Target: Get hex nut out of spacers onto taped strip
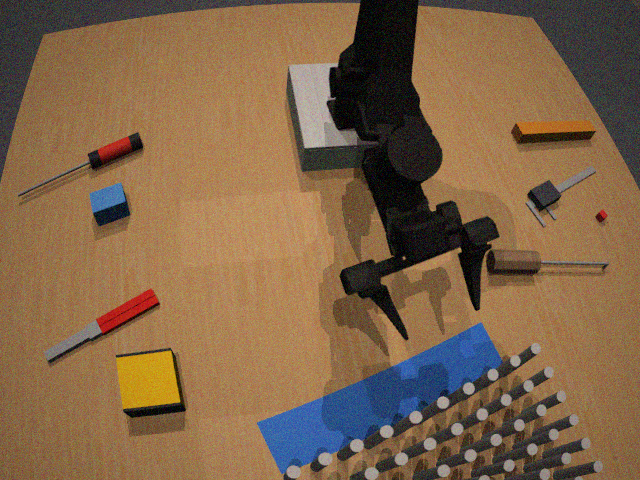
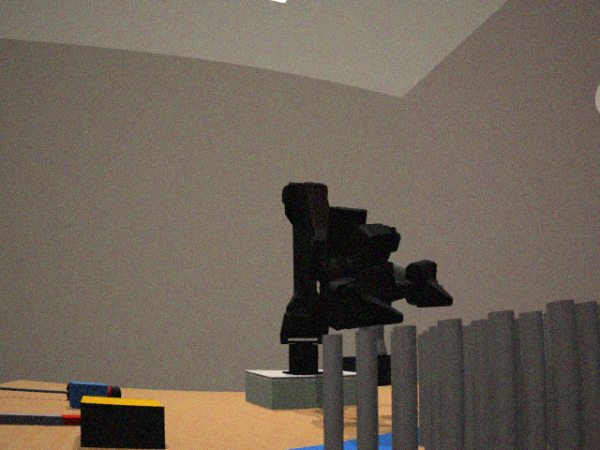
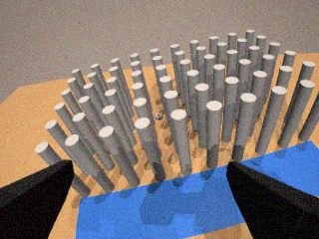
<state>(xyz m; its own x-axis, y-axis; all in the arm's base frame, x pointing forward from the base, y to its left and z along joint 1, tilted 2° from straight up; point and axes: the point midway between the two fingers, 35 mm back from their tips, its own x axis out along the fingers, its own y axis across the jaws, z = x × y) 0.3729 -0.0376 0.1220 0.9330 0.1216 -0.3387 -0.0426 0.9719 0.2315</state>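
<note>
Wrist view, open end effector (image 1: 442, 324) (image 2: 427, 312) (image 3: 152, 169), blue strip (image 1: 379, 395) (image 2: 382, 442) (image 3: 199, 204), gray spacers (image 1: 443, 402) (image 2: 403, 382) (image 3: 213, 134) standing unlabeled.

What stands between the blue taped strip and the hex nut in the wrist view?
Front spacers stand between the strip and the nut, as the wrist view shows.

Spacers (image 1: 456, 428) (image 2: 404, 387) (image 3: 181, 144) stand upright in close rows, barring the gripper's (image 1: 442, 324) (image 2: 427, 312) (image 3: 150, 171) spread fingers; only narrow lanes run between them. One lane, seen from the wrist, reaches the nut (image 3: 159, 117), posts on both sides. Strip (image 1: 372, 392) (image 2: 367, 442) (image 3: 164, 211) lies open along the near row. Brown-handled tool (image 1: 514, 261) lies low beside the field. Wide passage between yellow block (image 1: 148, 379) (image 2: 122, 422) and arm base (image 1: 330, 158) (image 2: 280, 393).
</note>
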